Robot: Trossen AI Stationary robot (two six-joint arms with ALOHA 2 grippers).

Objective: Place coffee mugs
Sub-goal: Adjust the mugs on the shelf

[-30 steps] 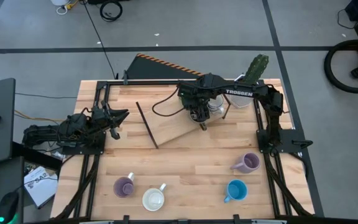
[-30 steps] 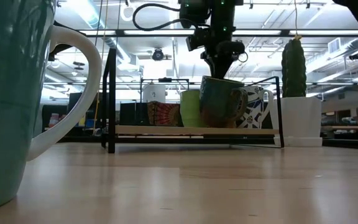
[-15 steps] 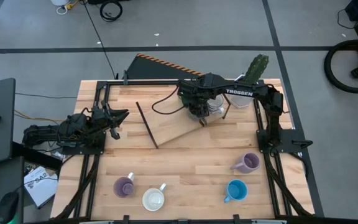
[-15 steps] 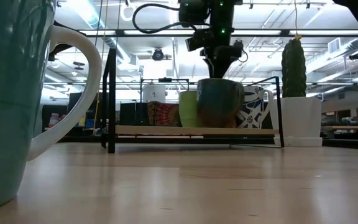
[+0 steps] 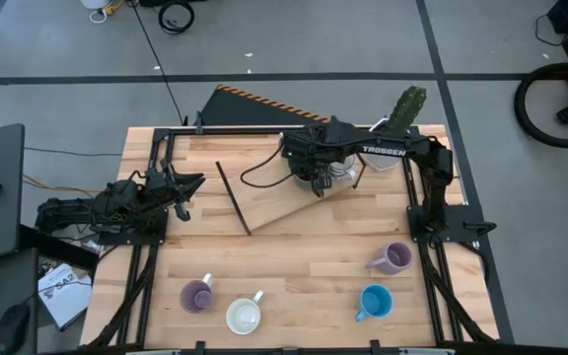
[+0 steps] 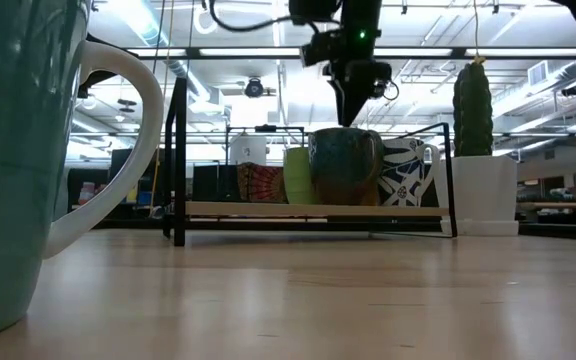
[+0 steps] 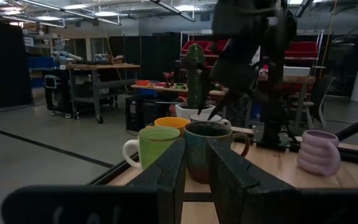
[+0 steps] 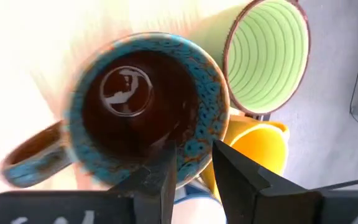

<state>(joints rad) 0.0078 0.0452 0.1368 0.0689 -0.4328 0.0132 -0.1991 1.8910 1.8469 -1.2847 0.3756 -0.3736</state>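
My right gripper (image 5: 316,181) is over the wooden rack board (image 5: 274,204) at the far side, part open above a dark brown mug with a blue speckled rim (image 8: 145,109), also seen in the low view (image 6: 345,166). The mug stands upright on the board. A green mug (image 8: 267,56), an orange one (image 8: 257,143) and a white patterned one (image 6: 408,170) stand right behind it. My left gripper (image 5: 191,183) waits part open by the table's left edge. Two lilac mugs (image 5: 197,296) (image 5: 393,258), a white one (image 5: 245,316) and a blue one (image 5: 374,302) sit near the near edge. My right gripper has let go of the dark brown mug's rim (image 8: 194,152), on the side opposite the handle (image 8: 33,162). The fingers are apart, pinching nothing. The fingers come from above, pointing down. The mug stands upright below them.
A black wire frame (image 6: 178,160) bounds the rack on both sides. A cactus in a white pot (image 6: 478,165) stands at the far right corner. The lilac mug on the right stands upright. Bare wood lies between the rack and the near row of mugs.
My right gripper has moved a little toward the table's far edge and left, leaving the dark brown mug on the rack. The mug hung tilted a second ago and now stands upright, closer to the green mug. The gripper has opened and let go of the rim.
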